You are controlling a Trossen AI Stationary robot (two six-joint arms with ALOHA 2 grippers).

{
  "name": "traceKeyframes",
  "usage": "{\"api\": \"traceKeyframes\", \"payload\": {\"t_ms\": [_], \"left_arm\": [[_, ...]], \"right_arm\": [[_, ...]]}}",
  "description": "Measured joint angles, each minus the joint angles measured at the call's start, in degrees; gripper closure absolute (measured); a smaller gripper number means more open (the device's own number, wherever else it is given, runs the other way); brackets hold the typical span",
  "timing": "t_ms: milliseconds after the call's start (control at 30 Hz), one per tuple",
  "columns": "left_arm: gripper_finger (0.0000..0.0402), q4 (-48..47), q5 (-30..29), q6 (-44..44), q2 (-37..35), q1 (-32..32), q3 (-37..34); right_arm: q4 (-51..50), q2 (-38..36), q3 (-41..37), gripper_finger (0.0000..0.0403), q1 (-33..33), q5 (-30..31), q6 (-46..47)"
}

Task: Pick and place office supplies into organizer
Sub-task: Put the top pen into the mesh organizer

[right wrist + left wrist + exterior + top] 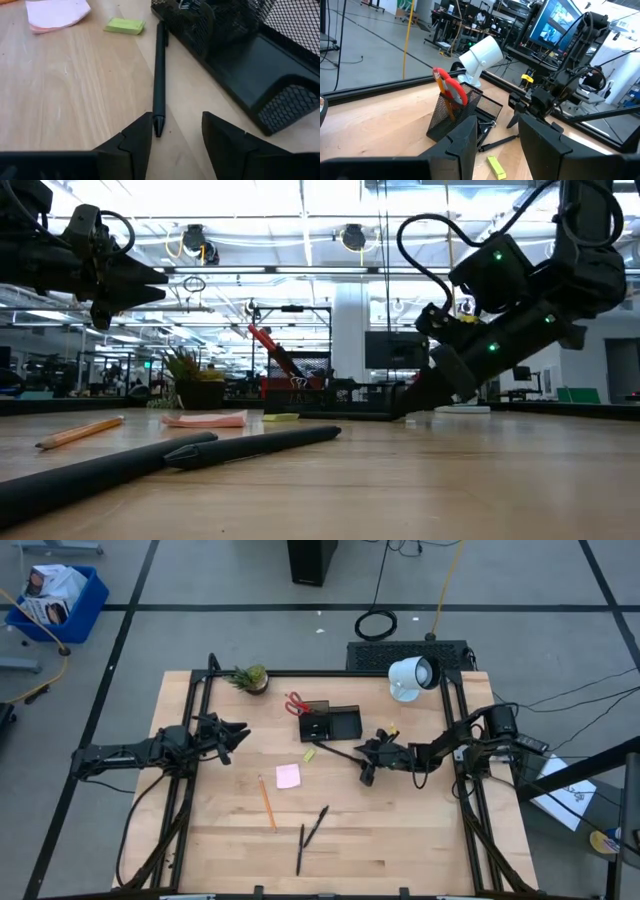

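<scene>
One black pen laid flat on the worktop just beside the black organizer, right end effector lowered at its tip with fingers apart, nothing gripped, left end effector held apart, raised well clear.

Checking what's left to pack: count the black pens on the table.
3. Two black pens lie side by side near the table's front edge; a third pen lies beside the organizer, in front of the right gripper. More may be hidden inside the organizer.
</scene>
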Motion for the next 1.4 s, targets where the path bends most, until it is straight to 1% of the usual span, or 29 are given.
{"api": "traceKeyframes", "payload": {"t_ms": [67,200,300,433,500,667,867,1033,1200,1300,1400], "left_arm": [[0.0254,0.0,0.0,0.0,0.0,0.0,0.0],[0.0254,0.0,0.0,0.0,0.0,0.0,0.0],[0.0254,0.0,0.0,0.0,0.0,0.0,0.0],[0.0254,0.0,0.0,0.0,0.0,0.0,0.0],[0.0254,0.0,0.0,0.0,0.0,0.0,0.0],[0.0254,0.0,0.0,0.0,0.0,0.0,0.0],[0.0254,0.0,0.0,0.0,0.0,0.0,0.0],[0.0254,0.0,0.0,0.0,0.0,0.0,0.0],[0.0254,0.0,0.0,0.0,0.0,0.0,0.0],[0.0254,0.0,0.0,0.0,0.0,0.0,0.0],[0.0254,0.0,0.0,0.0,0.0,0.0,0.0]], "right_arm": [[0.6,0.8,0.4,0.0245,0.0,-1.0,-0.1],[7.1,5.8,0.8,0.0246,0.0,-2.8,0.9],[13.9,10.6,0.8,0.0247,0.0,-2.3,2.1],[26.1,17.7,0.9,0.0250,0.0,-1.9,3.4],[29.2,20.3,1.7,0.0250,0.0,-2.2,3.2],[28.6,24.1,3.6,0.0256,0.1,-1.9,2.7],[27.2,24.3,3.4,0.0277,1.4,-1.0,2.4],[23.0,24.1,3.4,0.0292,3.0,-0.5,1.1],[21.4,24.2,3.4,0.0304,4.2,3.2,-1.5],[20.7,24.0,3.4,0.0320,4.2,3.3,-1.8],[20.2,24.0,3.4,0.0352,4.2,3.6,-1.2]]}}
